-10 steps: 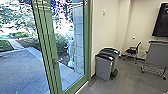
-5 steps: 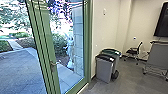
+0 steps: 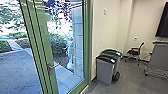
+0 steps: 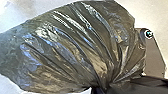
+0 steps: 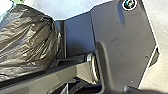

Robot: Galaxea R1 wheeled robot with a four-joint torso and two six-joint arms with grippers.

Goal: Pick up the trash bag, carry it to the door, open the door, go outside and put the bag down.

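Head view gives me the green-framed door [image 3: 45, 47], left wrist view the pleated trash bag [image 4: 72, 50], but I can't tell either tool's state.

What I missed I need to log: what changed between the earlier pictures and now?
The head view has shifted with the robot. In it, the door handle now appears lower and further left; whether the door itself swung, I cannot tell. The two bins still stand by the wall.
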